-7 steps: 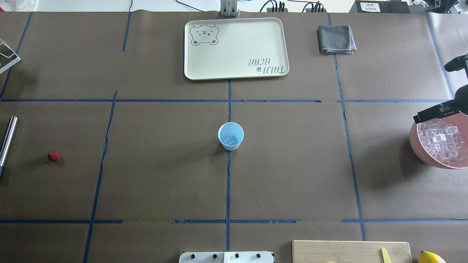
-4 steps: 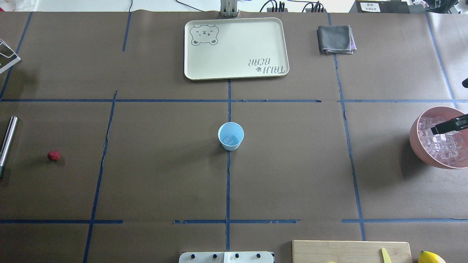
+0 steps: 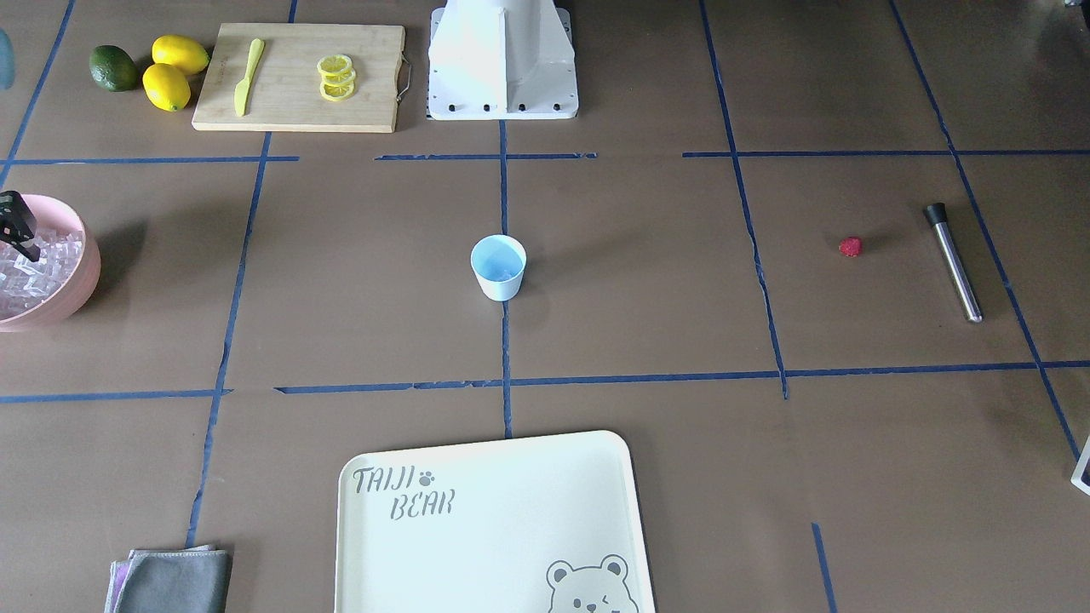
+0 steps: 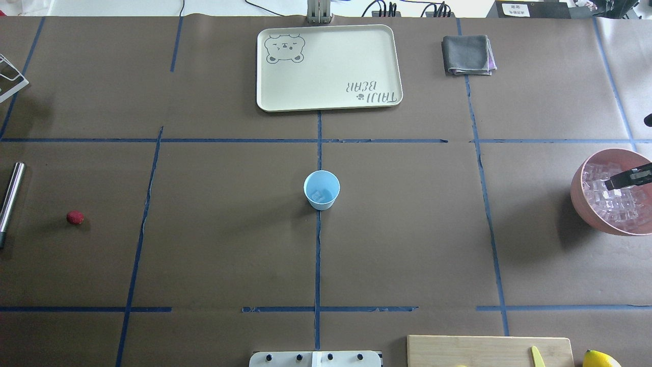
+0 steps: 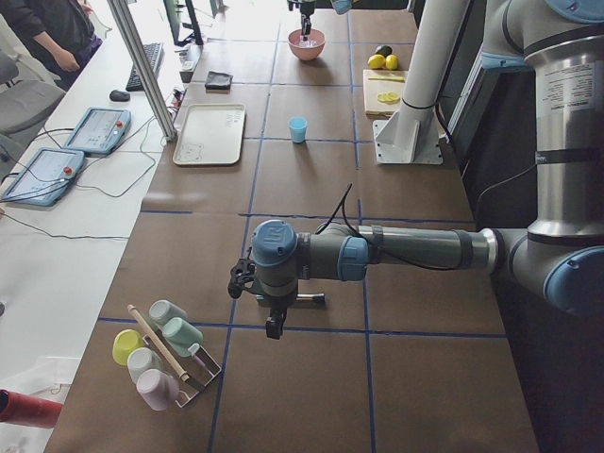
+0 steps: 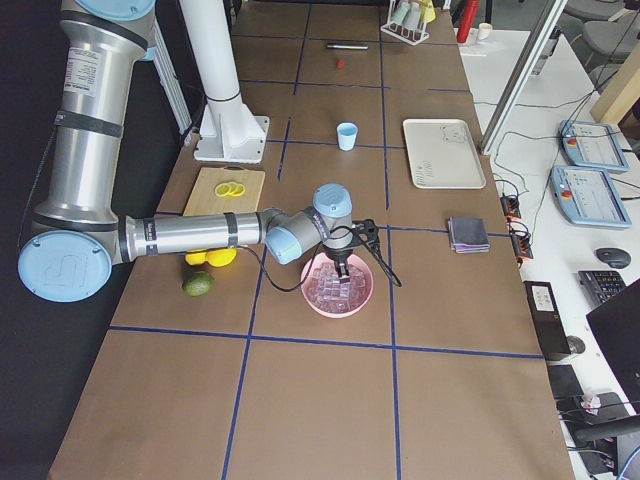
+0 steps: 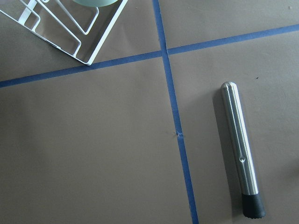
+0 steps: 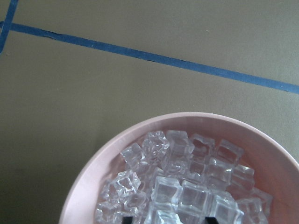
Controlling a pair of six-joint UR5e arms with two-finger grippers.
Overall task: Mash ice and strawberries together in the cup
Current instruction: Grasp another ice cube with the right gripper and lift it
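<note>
table [image 4: 229, 255]: brown paper cover, marked off by blue tape lines.
tray [image 4: 331, 66]: cream, bear print, at the far middle edge, well apart from the cup.
cutting board [image 3: 298, 77]: wooden, beside the robot's base on its right, carrying lemon slices [image 3: 336, 77] and a yellow knife [image 3: 244, 75].
pink bowl [image 4: 578, 196]: far out on the robot's right, heaped with ice.
right gripper [image 6: 344, 270]: hangs over the pink bowl, pointing down. fingertips [image 8: 125, 219] stand apart at the wrist view's bottom edge, down among the top cubes, clamping nothing that shows.
left gripper [image 5: 272, 326]: low over the table's left end, near the steel rod; cannot tell how wide it stands, but it has hold of nothing.
steel rod [image 7: 239, 149]: lies flat, black cap at one end, near the strawberry.
cup [image 4: 321, 189]: light blue, upright at the table's centre on a tape line, one clear cube inside.
strawberry [image 4: 75, 217]: red lump on the bare table, left side, well apart from the cup.
ice [image 8: 187, 196]: clear cubes piled in the pink bowl.
</note>
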